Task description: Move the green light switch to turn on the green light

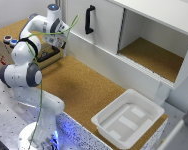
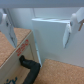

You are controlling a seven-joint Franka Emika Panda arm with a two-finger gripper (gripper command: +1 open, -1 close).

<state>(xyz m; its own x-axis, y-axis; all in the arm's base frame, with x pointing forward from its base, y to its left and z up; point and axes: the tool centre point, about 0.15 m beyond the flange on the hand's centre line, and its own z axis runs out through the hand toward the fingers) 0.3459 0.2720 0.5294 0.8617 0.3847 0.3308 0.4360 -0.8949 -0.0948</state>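
I am hanging over the far left end of the cork counter (image 1: 89, 87) in the exterior view, with my gripper (image 1: 58, 44) sitting just above the wooden box (image 1: 9, 52). Round caps (image 1: 10, 40) are sitting on top of that box, to the left of me. The cabinet (image 1: 139, 35) is standing behind the counter, its open compartment (image 1: 154, 55) lying to the right. The tray (image 1: 128, 120) is resting on the counter's near right end.
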